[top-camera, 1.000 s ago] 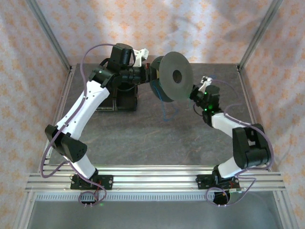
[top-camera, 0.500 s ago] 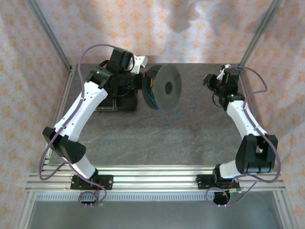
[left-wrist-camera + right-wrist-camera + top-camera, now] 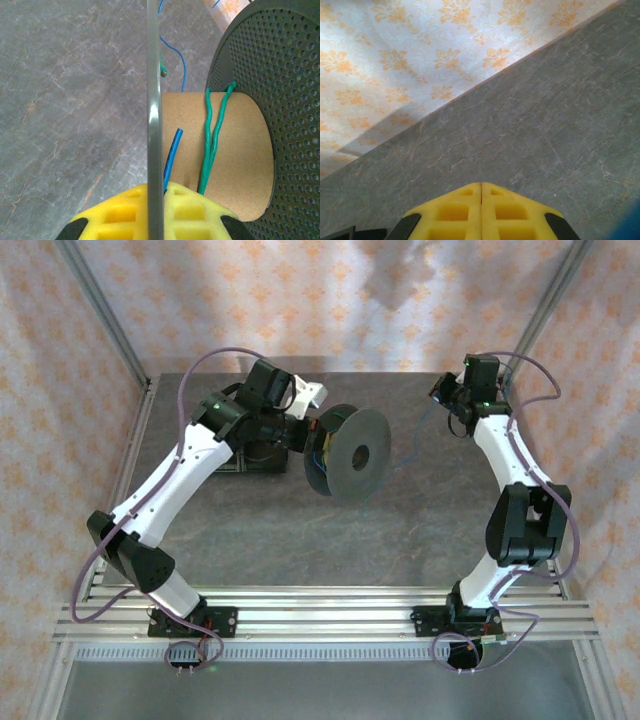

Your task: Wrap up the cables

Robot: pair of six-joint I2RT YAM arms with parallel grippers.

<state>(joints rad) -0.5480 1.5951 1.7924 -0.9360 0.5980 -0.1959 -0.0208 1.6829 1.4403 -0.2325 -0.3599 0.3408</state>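
- The left gripper (image 3: 155, 196) is clamped on the near flange of the dark grey spool (image 3: 358, 455), one yellow pad on each side of the thin edge. It holds the spool clear of the table (image 3: 300, 540), near the middle rear.
- The green cable (image 3: 211, 137) lies on the spool's cardboard core (image 3: 240, 150). Two strands run side by side across it, from the perforated far flange (image 3: 280, 90) down towards the pads.
- The blue cable (image 3: 171, 152) has a cut end resting on the core just beside the near flange. A thinner blue run trails away over the table beyond the spool.
- The right gripper (image 3: 481, 199) is at the far right of the table, well apart from the spool. Its yellow pads meet with no gap between them.
- It cannot be told whether a strand is pinched in that seam. There is a blue blur at the lower right corner of the right wrist view.
- The patterned wall (image 3: 395, 60) stands behind the right gripper.
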